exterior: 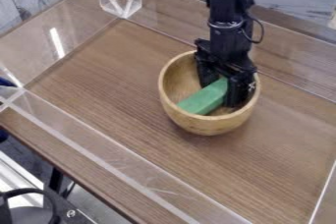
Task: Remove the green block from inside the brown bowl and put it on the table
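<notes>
The brown bowl [184,118] sits on the table [105,81], right of centre. Inside it lies the green block [202,101], tilted against the bowl's inner wall. My black gripper [222,86] points straight down into the bowl. Its fingers stand open, one on each side of the block's upper end. I cannot tell whether the fingers touch the block. The block's far end is partly hidden behind the fingers.
Low clear acrylic walls [53,33] edge the tabletop on the left, front and back. A clear acrylic corner piece [121,0] stands at the back left. The arm rises from the bowl toward the top of the view.
</notes>
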Controlling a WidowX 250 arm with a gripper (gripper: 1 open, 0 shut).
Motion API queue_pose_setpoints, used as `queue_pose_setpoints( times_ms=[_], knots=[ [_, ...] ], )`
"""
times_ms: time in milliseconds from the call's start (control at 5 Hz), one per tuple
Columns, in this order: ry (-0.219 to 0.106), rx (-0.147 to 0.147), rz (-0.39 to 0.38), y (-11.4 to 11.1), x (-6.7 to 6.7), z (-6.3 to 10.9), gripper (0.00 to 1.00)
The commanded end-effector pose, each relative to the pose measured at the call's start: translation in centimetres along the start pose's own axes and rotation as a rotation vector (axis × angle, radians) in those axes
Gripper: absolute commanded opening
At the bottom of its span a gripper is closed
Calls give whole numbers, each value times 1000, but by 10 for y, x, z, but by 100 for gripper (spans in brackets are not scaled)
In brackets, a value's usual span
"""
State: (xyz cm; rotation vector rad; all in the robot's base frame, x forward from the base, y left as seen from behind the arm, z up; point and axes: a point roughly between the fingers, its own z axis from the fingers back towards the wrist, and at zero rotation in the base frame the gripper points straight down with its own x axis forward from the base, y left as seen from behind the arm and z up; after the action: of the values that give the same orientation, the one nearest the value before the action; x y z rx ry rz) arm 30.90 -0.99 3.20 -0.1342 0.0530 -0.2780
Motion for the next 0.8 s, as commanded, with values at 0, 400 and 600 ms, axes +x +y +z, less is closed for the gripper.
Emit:
queue_pose_setpoints(
  times_ms=[0,400,600],
  knots=[
    [-56,14,-7,5,11,14,100],
    [-47,7,-7,7,12,8,100],
    [-41,7,-4,8,13,3,0]
  ],
)
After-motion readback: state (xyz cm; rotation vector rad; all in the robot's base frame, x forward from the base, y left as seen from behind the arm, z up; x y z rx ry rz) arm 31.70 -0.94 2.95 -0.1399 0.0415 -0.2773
